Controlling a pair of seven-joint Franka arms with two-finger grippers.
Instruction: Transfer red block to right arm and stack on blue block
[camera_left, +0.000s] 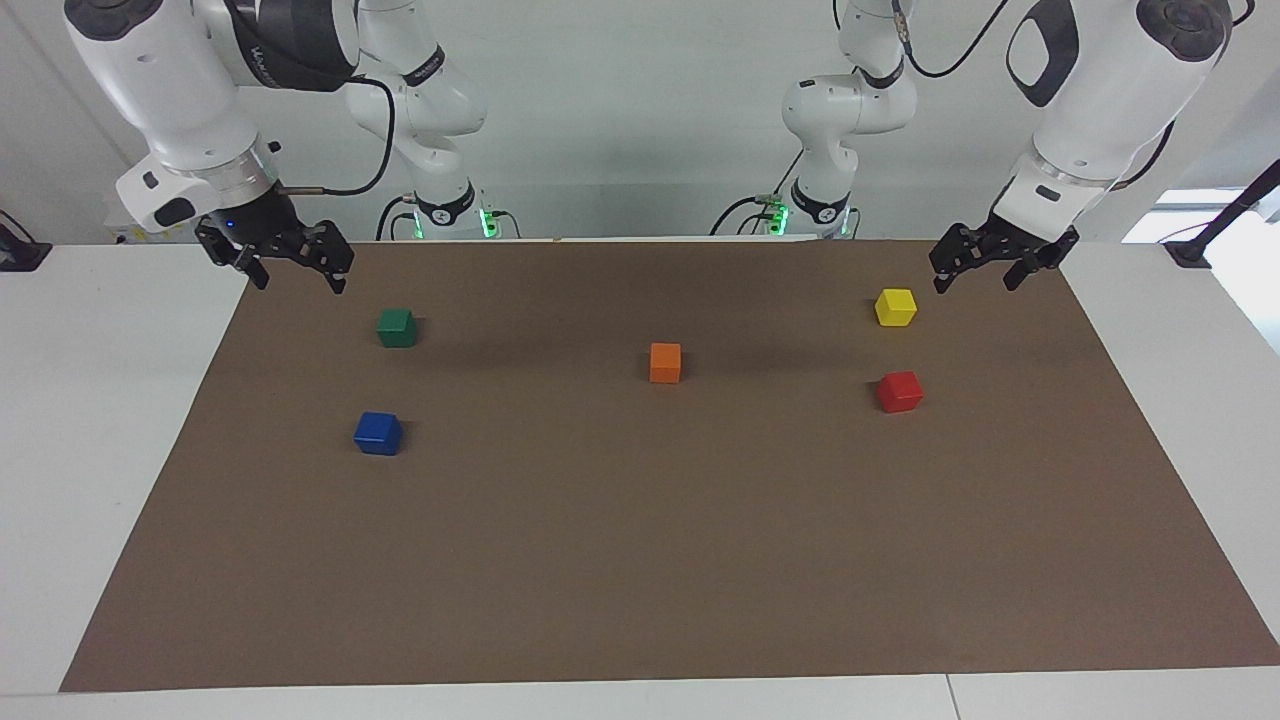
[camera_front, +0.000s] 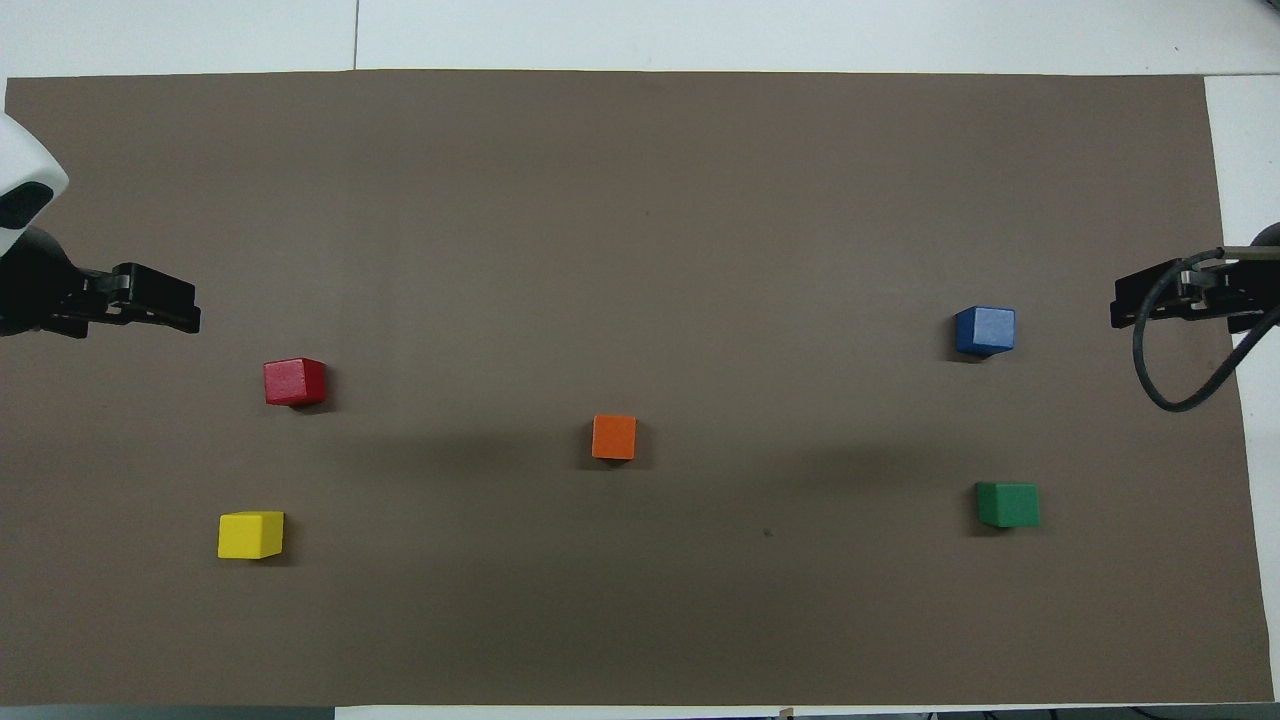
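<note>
- The left gripper (camera_left: 978, 272) hangs in the air over the side of the brown mat (camera_left: 640, 560) at the left arm's end of the worktop (camera_left: 90, 450), fingers spread, holding nothing.
- The right gripper (camera_left: 297, 272) hangs over the mat's side at the right arm's end, fingers spread and empty too.
- The yellow block (camera_left: 896, 307) lies on the mat well below the left gripper's tips, nearest the robots.
- The green block (camera_left: 397, 327) lies well apart from the right gripper.
- The orange block (camera_left: 665, 362) stands mid-mat, well apart from both grippers.
- The red block (camera_left: 900, 391) rests on the mat farther from the robots than the yellow one, well below the left gripper and untouched.
- The blue block (camera_left: 378, 433) rests farthest out, farther than the green block, apart from the right gripper, with nothing on it.
</note>
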